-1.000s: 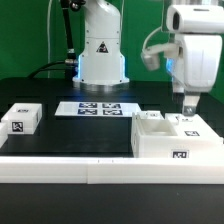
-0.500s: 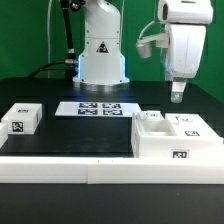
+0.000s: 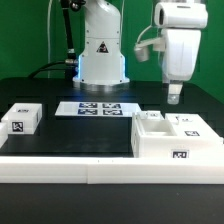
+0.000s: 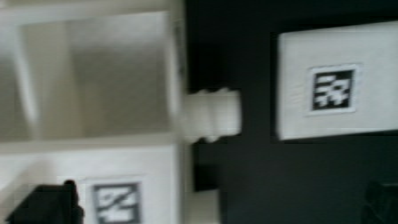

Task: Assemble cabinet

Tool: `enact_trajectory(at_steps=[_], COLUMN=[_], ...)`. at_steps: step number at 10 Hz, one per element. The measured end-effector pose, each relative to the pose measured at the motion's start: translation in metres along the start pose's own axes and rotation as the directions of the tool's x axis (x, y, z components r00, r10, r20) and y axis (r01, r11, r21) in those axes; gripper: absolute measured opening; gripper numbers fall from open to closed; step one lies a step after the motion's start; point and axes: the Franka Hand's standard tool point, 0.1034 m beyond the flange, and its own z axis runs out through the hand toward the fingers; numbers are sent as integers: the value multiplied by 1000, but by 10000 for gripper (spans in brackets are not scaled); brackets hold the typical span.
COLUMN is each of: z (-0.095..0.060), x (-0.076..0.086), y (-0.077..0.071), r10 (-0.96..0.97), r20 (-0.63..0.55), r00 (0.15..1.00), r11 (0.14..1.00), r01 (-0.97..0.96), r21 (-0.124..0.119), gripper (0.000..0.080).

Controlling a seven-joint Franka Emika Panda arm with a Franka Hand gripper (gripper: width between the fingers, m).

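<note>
The cabinet point(image 3: 175, 140) is a large white box with black-and-white tags, standing at the exterior view's right near the front. My gripper point(image 3: 174, 94) hangs well above its far side, open and empty. In the wrist view the gripper point(image 4: 217, 207) shows one dark fingertip point(image 4: 50, 203) at each edge, wide apart. Below lie the cabinet's open compartment point(image 4: 89, 75), a white knob point(image 4: 214, 112) on its side, and a separate white tagged panel point(image 4: 338, 85). A small tagged box stands at the exterior view's left.
The marker board point(image 3: 95, 108) lies flat in the middle of the black table. The white robot base point(image 3: 100, 50) with a warning sticker stands behind it. A white ledge point(image 3: 70, 168) runs along the front edge.
My gripper has stayed at the same height and shifted slightly toward the exterior view's left. The cabinet, panel and small box have not moved.
</note>
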Motion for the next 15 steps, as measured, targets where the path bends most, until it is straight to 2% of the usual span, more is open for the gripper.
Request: enact_trajectory(at_steps=[2, 3, 4, 5, 8, 11, 15], z=[2, 7, 14, 18, 19, 42, 59], x=[-4, -5, -6, -7, -6, -2, -8], y=[-20, -32, -43, -48, -46, -57, -65], r10=[-11, -8, -6, -4, -4, -3, 12], r20=[3, -6, -9, -12, -13, -39, -43], r00=[1000, 1000, 1000, 1000, 1000, 999, 999], r11=[1000, 1000, 1000, 1000, 1000, 1000, 999], r01=[11, 8, 6, 4, 4, 4, -10], r21=[8, 3, 13, 16, 15, 25, 50], gripper=[797, 797, 797, 797, 797, 797, 797])
